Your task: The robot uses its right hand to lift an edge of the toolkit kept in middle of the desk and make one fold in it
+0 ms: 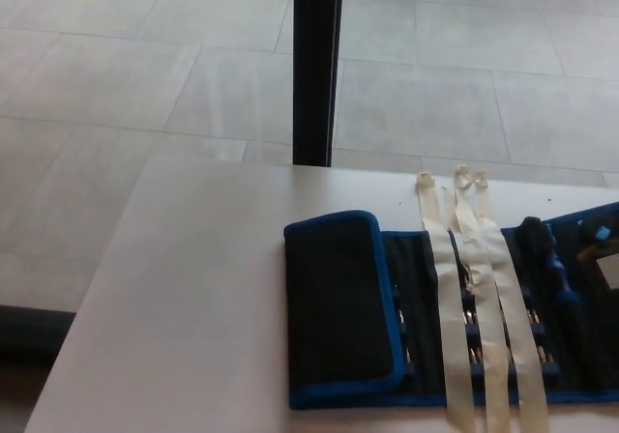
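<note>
Desk [193,307]: pale, plain top, filling the lower half of the frame; its far edge runs across the middle.

Toolkit [445,317]: black roll-up pouch with blue trim, lying flat on the desk at lower right and running off the right edge of the frame. It sits right of the frame's centre, not in the middle of the visible desk.

Flap [334,303]: the toolkit's left end, lying doubled over the pockets, its blue border curving round the corners. Judged from this, one fold is already in place and the rest of the pouch still lies open.

Tape [474,307]: three cream strips running from the desk's far side down across the open pockets to the bottom of the frame. They seem meant to pin the pouch to the desk so that it does not slide when an edge is lifted.

Tools [556,259]: dark handles and small bits in the pockets, right of the flap; too small to sort.

Post [317,66]: black upright behind the desk, upper centre, against a grey tiled floor [116,66].

Hands: neither the left nor the right shows anywhere, so whether they are released or clenched cannot be told. Nothing touches the toolkit.
</note>
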Available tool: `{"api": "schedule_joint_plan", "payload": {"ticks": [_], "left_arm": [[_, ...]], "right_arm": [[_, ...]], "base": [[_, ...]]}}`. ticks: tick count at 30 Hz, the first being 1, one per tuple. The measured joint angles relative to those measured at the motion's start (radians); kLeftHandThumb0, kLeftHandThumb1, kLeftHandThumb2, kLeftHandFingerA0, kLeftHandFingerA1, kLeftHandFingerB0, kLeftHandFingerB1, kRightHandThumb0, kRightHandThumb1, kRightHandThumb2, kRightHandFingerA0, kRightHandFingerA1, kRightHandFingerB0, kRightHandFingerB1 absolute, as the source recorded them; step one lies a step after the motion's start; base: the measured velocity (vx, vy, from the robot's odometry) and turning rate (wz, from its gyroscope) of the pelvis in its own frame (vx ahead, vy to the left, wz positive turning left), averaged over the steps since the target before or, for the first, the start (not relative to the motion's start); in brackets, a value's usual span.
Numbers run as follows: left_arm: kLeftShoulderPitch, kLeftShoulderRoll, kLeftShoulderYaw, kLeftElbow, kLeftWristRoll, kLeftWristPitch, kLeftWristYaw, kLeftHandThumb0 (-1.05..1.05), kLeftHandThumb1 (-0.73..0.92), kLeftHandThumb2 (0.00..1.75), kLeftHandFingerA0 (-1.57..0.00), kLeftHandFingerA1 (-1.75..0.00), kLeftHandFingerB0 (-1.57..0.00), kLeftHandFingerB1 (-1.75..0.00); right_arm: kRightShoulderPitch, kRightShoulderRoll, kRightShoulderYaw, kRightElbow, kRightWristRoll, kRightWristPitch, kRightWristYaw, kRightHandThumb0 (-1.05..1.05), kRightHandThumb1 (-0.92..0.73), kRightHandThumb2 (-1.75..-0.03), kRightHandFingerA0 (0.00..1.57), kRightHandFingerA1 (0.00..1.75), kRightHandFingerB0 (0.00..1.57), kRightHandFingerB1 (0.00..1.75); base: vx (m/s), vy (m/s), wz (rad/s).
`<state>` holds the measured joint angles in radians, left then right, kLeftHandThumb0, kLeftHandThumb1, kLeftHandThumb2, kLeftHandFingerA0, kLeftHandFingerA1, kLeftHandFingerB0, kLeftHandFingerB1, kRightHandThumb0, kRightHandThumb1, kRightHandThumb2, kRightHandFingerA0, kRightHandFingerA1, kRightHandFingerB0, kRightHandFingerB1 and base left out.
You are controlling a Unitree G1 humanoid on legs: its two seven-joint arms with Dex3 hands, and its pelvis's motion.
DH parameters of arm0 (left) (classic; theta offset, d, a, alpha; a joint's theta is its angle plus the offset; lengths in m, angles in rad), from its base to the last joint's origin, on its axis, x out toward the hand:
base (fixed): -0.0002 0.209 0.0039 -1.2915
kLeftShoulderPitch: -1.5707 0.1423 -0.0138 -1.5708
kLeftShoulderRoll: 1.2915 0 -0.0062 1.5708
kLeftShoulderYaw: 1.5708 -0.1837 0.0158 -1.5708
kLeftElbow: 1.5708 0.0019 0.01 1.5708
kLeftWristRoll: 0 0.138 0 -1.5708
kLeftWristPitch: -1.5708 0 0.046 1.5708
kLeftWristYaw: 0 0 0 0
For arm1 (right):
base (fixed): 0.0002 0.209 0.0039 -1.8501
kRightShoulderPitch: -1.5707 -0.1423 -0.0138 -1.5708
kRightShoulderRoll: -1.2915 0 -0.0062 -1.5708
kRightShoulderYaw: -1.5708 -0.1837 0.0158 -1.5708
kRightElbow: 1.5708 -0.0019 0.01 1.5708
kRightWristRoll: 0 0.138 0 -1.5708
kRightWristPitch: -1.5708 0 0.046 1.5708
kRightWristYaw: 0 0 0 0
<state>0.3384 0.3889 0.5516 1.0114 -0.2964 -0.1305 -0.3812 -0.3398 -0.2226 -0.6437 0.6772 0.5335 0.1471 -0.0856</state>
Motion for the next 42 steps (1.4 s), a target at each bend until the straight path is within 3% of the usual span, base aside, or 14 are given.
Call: {"api": "schedule_joint_plan", "payload": {"ticks": [10,20,21,22,26,27,28,29,33,34,35,38,41,42], "left_arm": [[-0.003,0.0,-0.007,0.006,0.0,-0.018,-0.001,-0.69,0.87,0.67,-0.38,-0.55,-0.36,-0.35],[-0.003,0.0,-0.011,-0.011,-0.001,-0.023,-0.006,-0.72,0.87,0.67,-0.36,-0.57,-0.31,-0.34],[-0.003,0.0,-0.011,-0.011,-0.001,-0.023,-0.007,-0.72,0.87,0.67,-0.37,-0.55,-0.32,-0.33],[-0.003,0.0,-0.011,-0.01,-0.001,-0.023,-0.008,-0.73,0.88,0.67,-0.36,-0.54,-0.3,-0.33],[-0.006,0.004,-0.013,-0.003,0.0,-0.023,-0.01,-0.75,0.87,0.67,-0.37,-0.58,-0.31,-0.35],[-0.006,0.005,-0.013,-0.001,-0.001,-0.023,-0.01,-0.75,0.87,0.67,-0.37,-0.58,-0.31,-0.35],[-0.006,0.005,-0.013,0.002,-0.001,-0.024,-0.011,-0.73,0.87,0.67,-0.38,-0.57,-0.32,-0.33],[-0.007,0.005,-0.013,0.008,-0.001,-0.023,-0.012,-0.74,0.87,0.67,-0.4,-0.59,-0.32,-0.33],[-0.006,0.005,-0.012,0.011,-0.001,-0.023,-0.012,-0.74,0.89,0.67,-0.37,-0.53,-0.3,-0.32],[-0.006,0.005,-0.012,0.013,-0.001,-0.024,-0.012,-0.75,0.88,0.67,-0.37,-0.53,-0.31,-0.32],[-0.007,0.005,-0.014,0.016,0.0,-0.024,-0.013,-0.75,0.88,0.67,-0.38,-0.53,-0.32,-0.32],[-0.007,0.006,-0.017,0.021,0.0,-0.024,-0.013,-0.74,0.89,0.67,-0.36,-0.52,-0.31,-0.32],[-0.005,0.006,-0.02,0.017,0.0,-0.024,-0.014,-0.74,0.88,0.67,-0.39,-0.56,-0.33,-0.34],[-0.005,0.006,-0.02,0.017,0.0,-0.024,-0.013,-0.74,0.89,0.67,-0.39,-0.55,-0.32,-0.34]], "right_arm": [[0.008,0.169,0.015,-0.178,0.043,0.028,-0.023,-0.9,-0.92,-0.75,0.23,0.56,0.2,0.39],[0.126,0.328,0.089,-0.421,0.084,0.028,-0.044,-0.87,-0.92,-0.76,0.2,0.49,0.16,0.38],[0.14,0.332,0.105,-0.435,0.081,0.028,-0.044,-0.86,-0.92,-0.76,0.2,0.49,0.16,0.38],[0.151,0.334,0.121,-0.448,0.078,0.027,-0.046,-0.83,-0.76,-1.08,0.18,0.55,0.15,0.48],[0.196,0.326,0.203,-0.515,0.046,0.024,-0.047,-0.82,-0.76,-1.12,0.23,0.58,0.12,0.48],[0.211,0.32,0.226,-0.535,0.033,0.023,-0.047,-0.82,-0.76,-1.12,0.23,0.58,0.12,0.48],[0.221,0.314,0.245,-0.55,0.022,0.022,-0.048,-0.84,-0.92,-0.74,0.28,0.52,0.18,0.39],[0.234,0.306,0.269,-0.571,0.005,0.019,-0.049,-0.84,-0.92,-0.72,0.33,0.53,0.23,0.39],[0.264,0.294,0.346,-0.655,-0.051,0.018,-0.062,-0.82,-0.92,-0.71,0.32,0.56,0.23,0.42],[0.267,0.291,0.361,-0.671,-0.062,0.017,-0.062,-0.81,-0.74,-1.09,0.26,0.6,0.16,0.5],[0.269,0.288,0.375,-0.684,-0.071,0.017,-0.061,-0.81,-0.92,-0.71,0.3,0.55,0.19,0.42],[0.277,0.267,0.43,-0.715,-0.108,0.016,-0.049,-0.8,-0.92,-0.71,0.35,0.57,0.27,0.44],[0.278,0.254,0.475,-0.745,-0.144,0.01,-0.037,-0.85,-0.84,-0.85,0.3,0.58,0.21,0.46],[0.278,0.249,0.488,-0.754,-0.154,0.009,-0.032,-0.8,-0.92,-0.76,0.27,0.59,0.19,0.45]], "base": [[0.0,0.0,-0.01],[0.0,0.0,-0.02],[0.0,0.0,0.0],[0.0,0.0,0.0],[0.0,0.0,0.0],[0.0,0.0,0.0],[0.0,0.0,0.0],[0.0,0.0,0.0],[0.0,0.0,0.0],[0.0,0.0,0.0],[0.0,0.0,0.0],[0.0,0.0,0.07],[0.0,0.0,0.08],[0.0,0.0,0.1]]}}
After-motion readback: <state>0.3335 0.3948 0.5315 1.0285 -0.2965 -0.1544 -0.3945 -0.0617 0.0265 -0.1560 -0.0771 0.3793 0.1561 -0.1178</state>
